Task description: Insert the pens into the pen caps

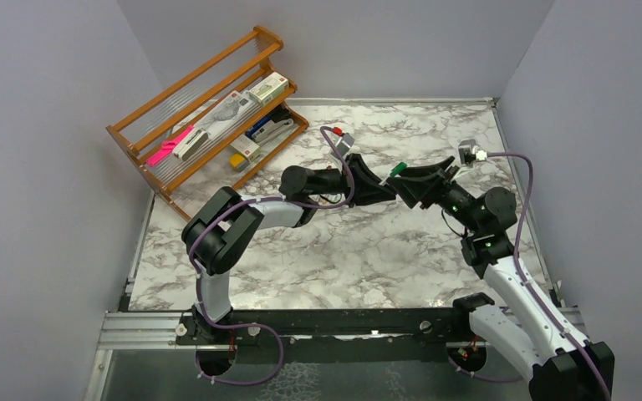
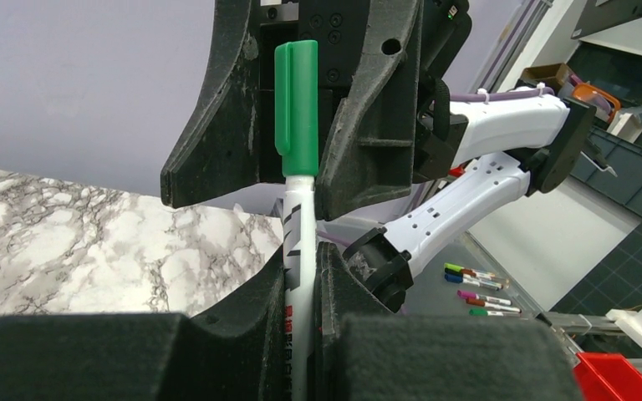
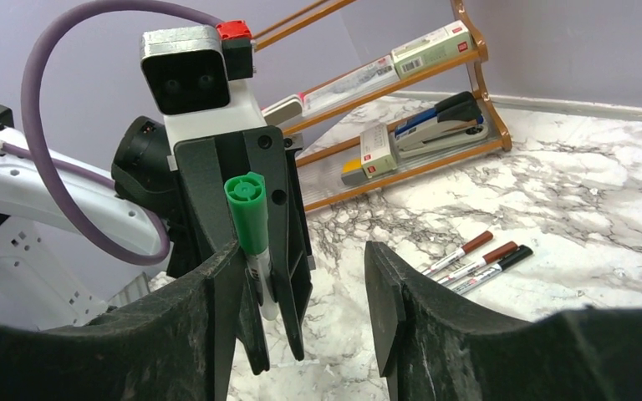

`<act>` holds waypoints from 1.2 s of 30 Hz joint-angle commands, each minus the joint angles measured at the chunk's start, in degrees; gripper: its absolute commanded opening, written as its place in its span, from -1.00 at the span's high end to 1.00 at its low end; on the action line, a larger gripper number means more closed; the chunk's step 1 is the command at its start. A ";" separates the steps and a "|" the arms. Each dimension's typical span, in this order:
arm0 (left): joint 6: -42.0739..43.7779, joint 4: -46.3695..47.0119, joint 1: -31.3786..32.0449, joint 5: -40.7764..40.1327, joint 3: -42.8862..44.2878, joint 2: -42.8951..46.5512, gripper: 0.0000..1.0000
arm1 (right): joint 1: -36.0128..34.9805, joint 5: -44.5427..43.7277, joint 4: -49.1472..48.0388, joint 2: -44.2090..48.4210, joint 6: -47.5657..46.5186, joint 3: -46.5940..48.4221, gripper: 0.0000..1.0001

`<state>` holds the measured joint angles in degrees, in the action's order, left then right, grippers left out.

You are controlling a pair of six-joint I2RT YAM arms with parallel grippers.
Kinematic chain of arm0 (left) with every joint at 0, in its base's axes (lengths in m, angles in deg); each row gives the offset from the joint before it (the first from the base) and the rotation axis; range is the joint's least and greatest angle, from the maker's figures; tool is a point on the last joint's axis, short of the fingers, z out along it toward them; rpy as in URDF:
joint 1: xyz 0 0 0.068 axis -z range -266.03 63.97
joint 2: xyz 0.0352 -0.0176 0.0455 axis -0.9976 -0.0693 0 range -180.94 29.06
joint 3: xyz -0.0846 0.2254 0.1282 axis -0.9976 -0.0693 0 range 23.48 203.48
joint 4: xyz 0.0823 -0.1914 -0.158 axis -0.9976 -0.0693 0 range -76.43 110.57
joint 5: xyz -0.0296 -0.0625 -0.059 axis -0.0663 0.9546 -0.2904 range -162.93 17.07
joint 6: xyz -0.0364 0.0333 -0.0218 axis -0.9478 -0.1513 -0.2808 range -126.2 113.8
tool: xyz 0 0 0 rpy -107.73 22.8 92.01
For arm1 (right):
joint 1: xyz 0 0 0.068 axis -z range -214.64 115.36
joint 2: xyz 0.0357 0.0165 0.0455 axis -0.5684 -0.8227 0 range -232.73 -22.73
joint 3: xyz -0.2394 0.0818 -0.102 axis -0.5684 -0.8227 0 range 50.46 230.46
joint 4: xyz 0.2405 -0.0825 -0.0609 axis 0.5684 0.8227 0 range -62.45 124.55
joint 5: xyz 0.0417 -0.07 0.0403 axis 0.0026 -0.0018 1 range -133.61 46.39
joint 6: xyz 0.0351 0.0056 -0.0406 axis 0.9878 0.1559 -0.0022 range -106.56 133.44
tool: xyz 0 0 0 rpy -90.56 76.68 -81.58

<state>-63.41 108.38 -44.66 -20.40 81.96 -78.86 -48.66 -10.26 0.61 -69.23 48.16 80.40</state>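
Observation:
My left gripper [image 1: 382,190] [image 2: 301,267] is shut on a white pen [image 2: 299,242] that has a green cap [image 2: 297,109] on its far end. The cap also shows in the top view [image 1: 397,170] and in the right wrist view [image 3: 247,213]. My right gripper [image 1: 415,180] [image 3: 305,259] is open, with its fingers [image 2: 376,109] on either side of the capped end; the pen lies close to its left finger. Three more pens [image 3: 478,259], two with red-brown caps and one with a black cap, lie together on the marble table [image 3: 602,200].
A wooden rack [image 1: 209,109] [image 3: 468,50] stands at the back left and holds a pink marker [image 1: 170,146], a stapler [image 3: 435,125], boxes and a yellow block [image 1: 238,161]. Grey walls [image 1: 50,167] close in the table. Several coloured markers [image 2: 476,292] lie off the table.

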 commanded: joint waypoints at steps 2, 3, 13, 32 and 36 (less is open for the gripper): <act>-0.92 13.00 0.11 0.68 3.02 1.29 1.00 | 0.84 2.89 3.65 -0.28 -3.17 -0.85 -0.10; -1.09 13.00 0.08 0.65 3.38 0.97 1.00 | 0.79 3.11 4.02 -0.07 -3.43 -1.02 -0.11; -1.06 12.99 -0.06 0.11 4.63 -1.14 1.00 | 0.77 2.85 9.99 5.03 -6.37 -1.94 -0.12; -0.01 13.09 -1.37 -0.94 2.04 -1.12 1.00 | 0.80 2.16 6.74 2.60 -3.30 6.75 -0.11; 0.33 13.09 -1.37 -0.94 1.20 -0.48 1.00 | 0.81 1.87 3.19 -0.46 -1.70 7.59 -0.10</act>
<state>-64.11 108.67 -46.04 -20.12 84.15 -80.37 -47.70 -8.56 8.13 -67.46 44.51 86.32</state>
